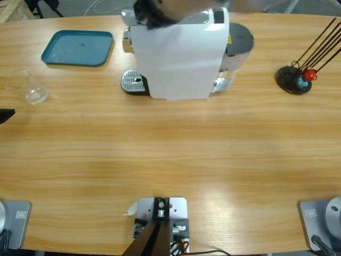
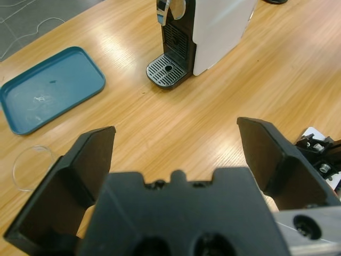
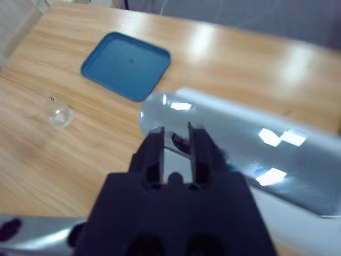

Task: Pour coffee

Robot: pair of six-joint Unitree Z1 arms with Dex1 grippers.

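A white coffee machine [image 1: 181,53] stands at the table's far middle, its drip grate [image 1: 133,81] bare. The left wrist view shows the machine [image 2: 213,26] and the grate [image 2: 167,71] ahead. A small clear tumbler [image 1: 35,94] stands at the left, also in the left wrist view [image 2: 31,166] and right wrist view [image 3: 59,115]. No coffee shows in it. My left gripper [image 2: 176,130] is open, with nothing between its jaws; only a black tip [image 1: 5,114] shows at the left edge. My right gripper [image 3: 176,130] is shut, hovering over the machine's silver top [image 3: 234,144].
A teal tray [image 1: 79,48] lies at the far left, behind the tumbler. A black stand with thin rods and a red and blue piece [image 1: 294,79] sits at the far right. Bare wooden table [image 1: 176,154] spreads in front of the machine.
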